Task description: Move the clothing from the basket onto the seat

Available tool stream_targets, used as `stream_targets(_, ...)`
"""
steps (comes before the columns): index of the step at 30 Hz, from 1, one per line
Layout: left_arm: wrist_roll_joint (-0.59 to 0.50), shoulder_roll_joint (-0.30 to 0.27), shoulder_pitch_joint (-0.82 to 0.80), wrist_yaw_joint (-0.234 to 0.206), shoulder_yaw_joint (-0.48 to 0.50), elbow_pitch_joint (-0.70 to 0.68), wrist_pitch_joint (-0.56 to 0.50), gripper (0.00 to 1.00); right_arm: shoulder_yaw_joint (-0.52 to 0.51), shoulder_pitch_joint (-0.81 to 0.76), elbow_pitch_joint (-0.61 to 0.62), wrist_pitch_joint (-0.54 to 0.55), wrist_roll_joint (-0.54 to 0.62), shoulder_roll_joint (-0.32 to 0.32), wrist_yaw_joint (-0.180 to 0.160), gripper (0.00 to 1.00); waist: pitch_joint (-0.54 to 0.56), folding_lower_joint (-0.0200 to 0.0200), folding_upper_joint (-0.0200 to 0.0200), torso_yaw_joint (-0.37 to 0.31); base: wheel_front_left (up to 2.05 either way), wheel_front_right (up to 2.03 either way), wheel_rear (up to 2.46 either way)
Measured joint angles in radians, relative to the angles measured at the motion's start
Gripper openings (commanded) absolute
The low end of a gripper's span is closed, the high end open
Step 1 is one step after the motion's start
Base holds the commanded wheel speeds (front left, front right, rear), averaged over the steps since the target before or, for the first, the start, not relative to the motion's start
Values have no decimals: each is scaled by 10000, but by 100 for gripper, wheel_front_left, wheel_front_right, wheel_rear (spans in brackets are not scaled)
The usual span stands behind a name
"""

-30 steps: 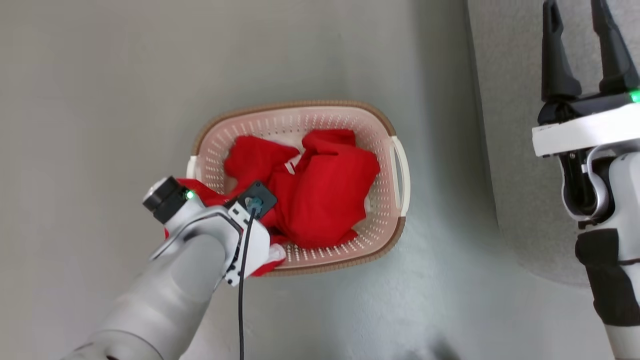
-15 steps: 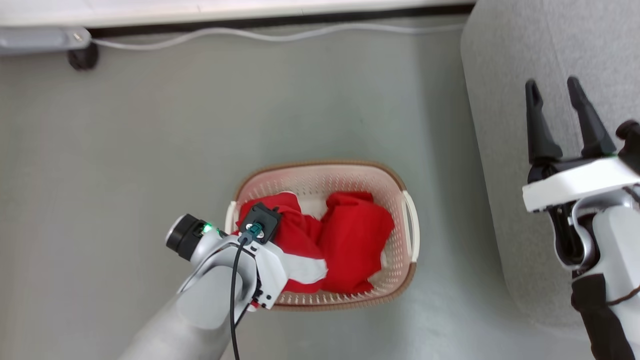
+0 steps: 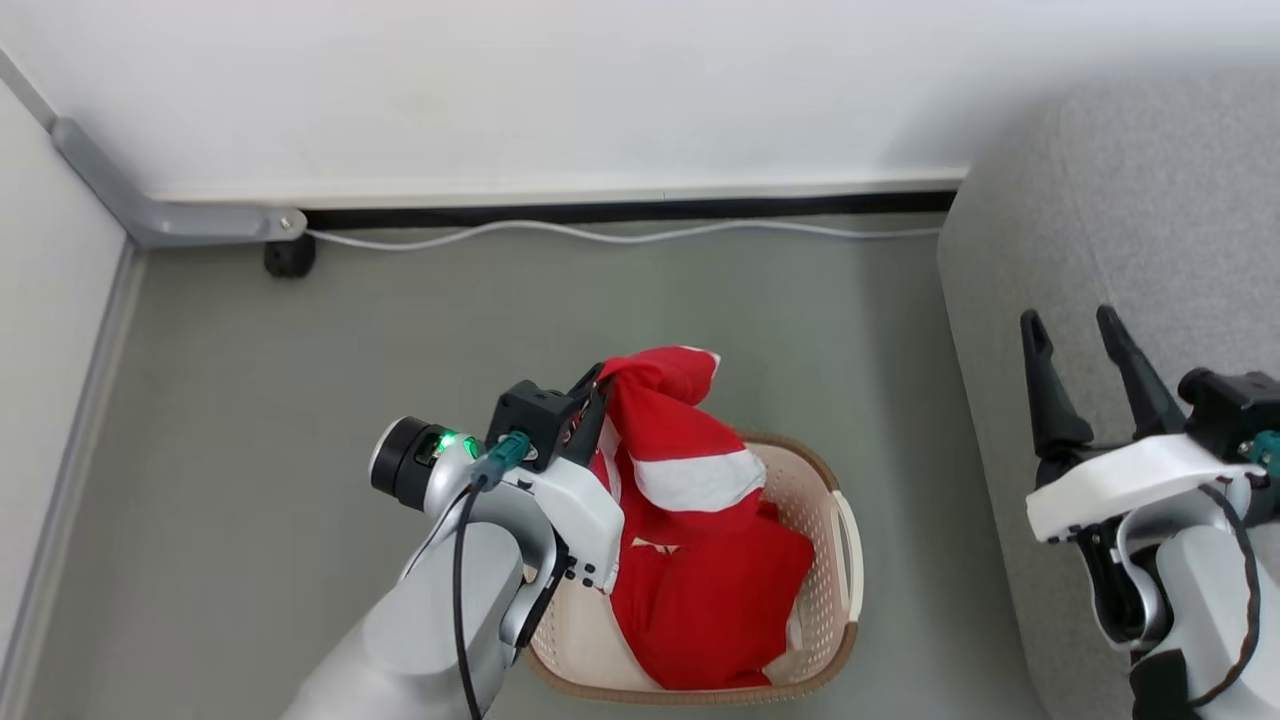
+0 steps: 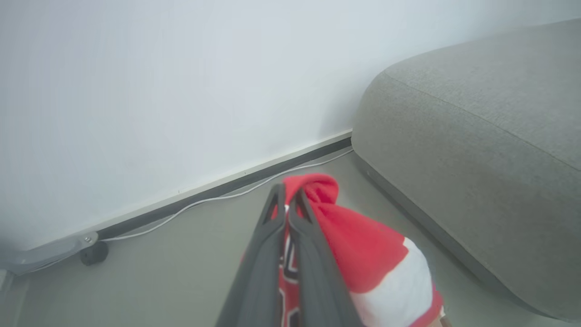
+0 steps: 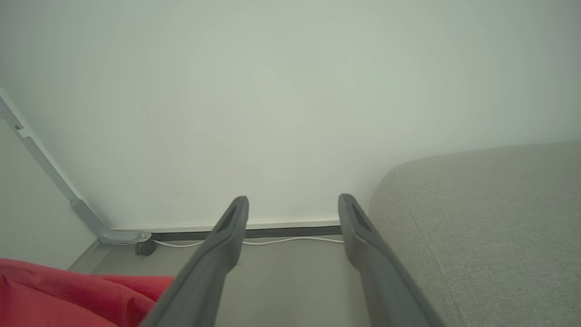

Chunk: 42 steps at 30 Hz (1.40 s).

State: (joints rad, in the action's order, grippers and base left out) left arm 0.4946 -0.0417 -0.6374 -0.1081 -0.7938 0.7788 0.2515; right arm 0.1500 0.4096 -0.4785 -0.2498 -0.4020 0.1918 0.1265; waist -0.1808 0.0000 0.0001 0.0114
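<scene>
- At the far left a pale side wall (image 3: 50, 300) meets the plain white back wall (image 3: 500, 90). A grey metal rail (image 3: 150, 215) runs down the corner and ends by a small black foot (image 3: 289, 258).
- A black skirting strip (image 3: 620, 211) lines the base of the back wall. A thin white cable (image 3: 600, 235) lies along it on the matte grey-green floor (image 3: 300, 450).
- The left gripper (image 4: 286, 195) is clenched on a fold of the bright red sports clothing with white trim (image 3: 700, 560) and holds the top of it up in the air.
- The cream-white perforated plastic basket with a brown rim (image 3: 845, 560) stands on the floor, near the seat but apart from it. The rest of the red clothing hangs down into the basket and lies bunched inside.
- The large light grey fabric seat with rounded edges (image 3: 1150, 200) takes up the right side and reaches back to the wall.
- The right gripper (image 3: 1068, 325) is released, with its two dark fingers spread wide apart. In the head view it hangs at the seat's left edge, well apart from the clothing.
</scene>
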Motion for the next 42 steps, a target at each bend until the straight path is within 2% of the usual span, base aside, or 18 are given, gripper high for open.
stream_targets(4,-380,-23,292,31,865,-742,-2,0,0,-290,-190,0,0,-44,0,100,462,0,-1,104,0,0,0)
stream_targets(9,-890,-23,411,337,1728,-1730,-2,0,17,-651,-303,0,86,-173,0,100,928,0,0,204,0,0,0)
stream_targets(16,-1388,8,396,780,2146,-3223,42,0,-10,-1039,-451,0,104,-284,0,100,1271,0,0,343,0,0,0)
stream_targets(22,-1256,13,316,995,1611,-3996,42,0,-17,-1152,-491,0,151,-341,0,100,1289,0,0,293,0,0,0)
stream_targets(37,-447,2,-87,890,-355,-4416,42,0,165,-1165,-575,0,173,-431,0,100,1172,0,0,120,0,0,0)
stream_targets(42,-313,-4,-244,800,-660,-4316,42,0,219,-1162,-577,0,171,-453,0,100,1134,0,0,65,0,0,0)
